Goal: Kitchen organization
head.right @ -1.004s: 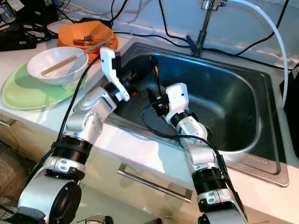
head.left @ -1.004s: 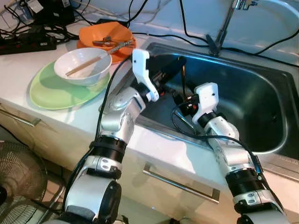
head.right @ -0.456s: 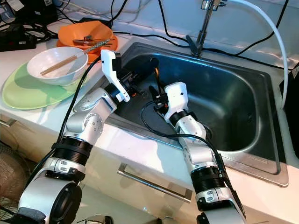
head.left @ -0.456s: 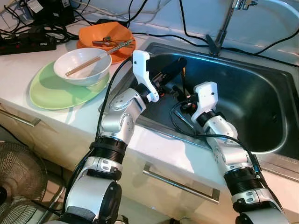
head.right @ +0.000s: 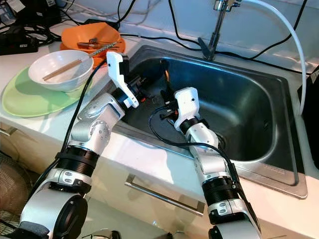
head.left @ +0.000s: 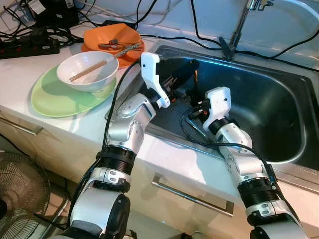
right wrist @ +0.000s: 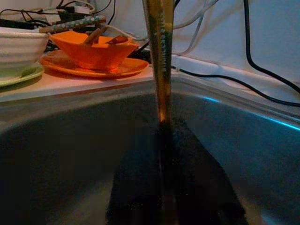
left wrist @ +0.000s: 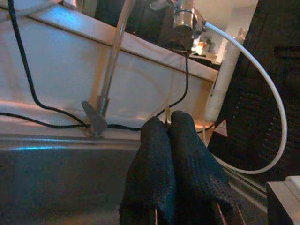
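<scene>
Right gripper point(right wrist: 161, 140), fingers closed on an upright brown chopstick point(right wrist: 159, 56) over the sink point(head.left: 279, 107), stands just beside the left gripper point(left wrist: 171, 123), itself shut with something thin between its tips.

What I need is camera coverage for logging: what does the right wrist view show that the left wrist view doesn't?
Right wrist view: the right gripper shut on an upright brown chopstick, with an orange bowl on an orange plate and a white bowl on the counter behind. Left wrist view: the left gripper, fingers together, facing the faucet and a white hose. Both: the steel sink and black cables along the white wall.
</scene>
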Available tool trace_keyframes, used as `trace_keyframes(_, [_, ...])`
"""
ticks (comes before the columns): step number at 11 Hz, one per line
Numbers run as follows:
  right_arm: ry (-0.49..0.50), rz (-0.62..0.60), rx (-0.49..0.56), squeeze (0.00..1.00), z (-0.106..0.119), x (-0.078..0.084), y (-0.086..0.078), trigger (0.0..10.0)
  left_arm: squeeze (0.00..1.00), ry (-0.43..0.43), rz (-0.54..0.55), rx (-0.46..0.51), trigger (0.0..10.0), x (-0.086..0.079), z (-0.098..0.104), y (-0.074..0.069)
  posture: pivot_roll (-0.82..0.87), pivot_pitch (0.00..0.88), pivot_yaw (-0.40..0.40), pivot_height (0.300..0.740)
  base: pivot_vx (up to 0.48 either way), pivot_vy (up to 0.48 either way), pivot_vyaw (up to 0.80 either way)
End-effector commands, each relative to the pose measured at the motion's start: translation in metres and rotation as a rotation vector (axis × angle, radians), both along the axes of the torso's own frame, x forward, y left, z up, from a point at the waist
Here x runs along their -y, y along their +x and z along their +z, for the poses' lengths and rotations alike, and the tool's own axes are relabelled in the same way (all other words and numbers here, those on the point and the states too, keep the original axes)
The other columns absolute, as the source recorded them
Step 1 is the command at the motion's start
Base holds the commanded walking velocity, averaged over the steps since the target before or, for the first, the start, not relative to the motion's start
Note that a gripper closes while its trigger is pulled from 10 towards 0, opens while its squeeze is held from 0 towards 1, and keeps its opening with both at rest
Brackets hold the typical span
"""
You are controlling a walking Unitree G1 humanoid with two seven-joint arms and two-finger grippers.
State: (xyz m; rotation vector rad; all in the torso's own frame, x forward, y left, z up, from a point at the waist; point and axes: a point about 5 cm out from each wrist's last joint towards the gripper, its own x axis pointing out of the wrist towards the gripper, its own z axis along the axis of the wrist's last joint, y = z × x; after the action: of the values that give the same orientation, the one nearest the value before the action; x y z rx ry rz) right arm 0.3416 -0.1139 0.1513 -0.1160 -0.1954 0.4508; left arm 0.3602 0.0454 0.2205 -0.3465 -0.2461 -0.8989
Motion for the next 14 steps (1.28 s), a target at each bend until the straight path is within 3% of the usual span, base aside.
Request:
trace_keyframes(1, [-0.010, 0.010, -0.014, 0.00, -0.004, -0.003, 0.000, 0.0, 1.00, 0.002, 0.007, 0.020, 10.0, 0.002, 0.005, 0.000, 0.04, 0.057, 0.009, 0.740, 0.000, 0.000, 0.00])
trace_keyframes(5, [-0.037, -0.033, -0.016, 0.00, -0.007, 0.001, 0.003, 0.0, 1.00, -0.034, 0.023, 0.006, 10.0, -0.003, 0.007, 0.001, 0.04, 0.060, 0.009, 0.740, 0.000, 0.000, 0.00])
trace_keyframes(7, [-0.043, -0.095, -0.032, 0.00, -0.006, 0.009, 0.010, 0.0, 1.00, -0.110, 0.044, -0.012, 10.0, -0.009, 0.011, 0.004, 0.04, 0.058, 0.009, 0.740, 0.000, 0.000, 0.00])
trace_keyframes(8, [-0.056, -0.142, -0.049, 0.00, -0.008, 0.014, 0.015, 0.0, 0.00, -0.123, 0.046, -0.015, 10.0, -0.012, 0.011, 0.004, 0.04, 0.057, 0.007, 0.740, 0.000, 0.000, 0.00])
trace_keyframes(9, [-0.049, -0.170, -0.054, 0.00, -0.006, 0.018, 0.020, 0.0, 0.00, -0.115, 0.057, -0.023, 10.0, -0.015, 0.008, 0.003, 0.05, 0.057, 0.007, 0.740, 0.000, 0.000, 0.00])
trace_keyframes(10, [-0.068, -0.215, -0.054, 0.00, -0.001, 0.024, 0.027, 10.0, 0.00, -0.097, 0.081, -0.046, 10.0, -0.020, -0.001, 0.002, 0.04, 0.058, 0.009, 0.740, 0.000, 0.000, 0.00])
trace_keyframes(14, [-0.075, -0.324, -0.036, 0.00, 0.018, 0.046, 0.044, 10.0, 0.00, 0.036, 0.163, -0.118, 10.0, -0.030, -0.029, -0.001, 0.04, 0.059, 0.005, 0.740, 0.000, 0.000, 0.00])
